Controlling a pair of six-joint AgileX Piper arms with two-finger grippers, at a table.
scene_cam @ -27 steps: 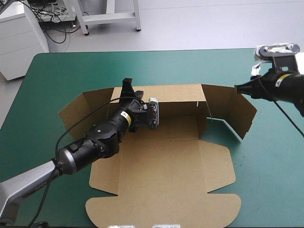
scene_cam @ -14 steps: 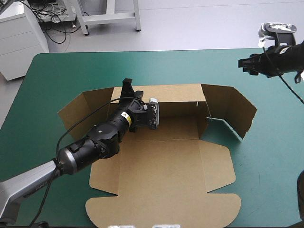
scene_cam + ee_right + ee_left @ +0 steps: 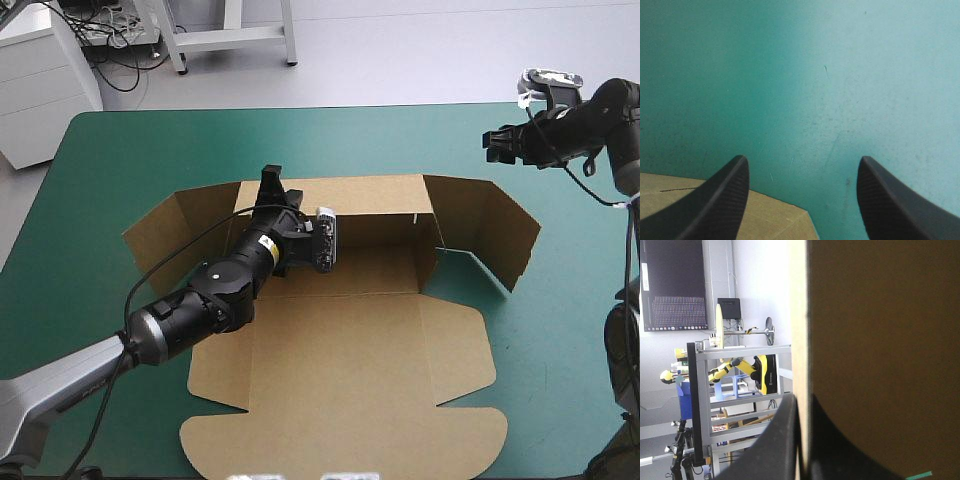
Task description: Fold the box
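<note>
1. The brown box [image 3: 350, 300] lies mid-table on the teal-green cover [image 3: 130, 160], back wall [image 3: 370, 205] raised, lid [image 3: 345, 400] flat toward the near edge.
2. The left gripper [image 3: 270, 186] pinches that wall's top edge, seemingly to steady it upright.
3. The right gripper [image 3: 492, 142] hovers, jaws apart, beyond the right side flap [image 3: 490, 235], holding nothing, probably poised to fold it.

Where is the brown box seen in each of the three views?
High view: the box lies mid-table, walls partly raised.
Left wrist view: the box fills the space ahead, gripped between the left fingers.
Right wrist view: one corner of the box, beside the right fingers.
Shared landmark: the teal-green cover.
</note>
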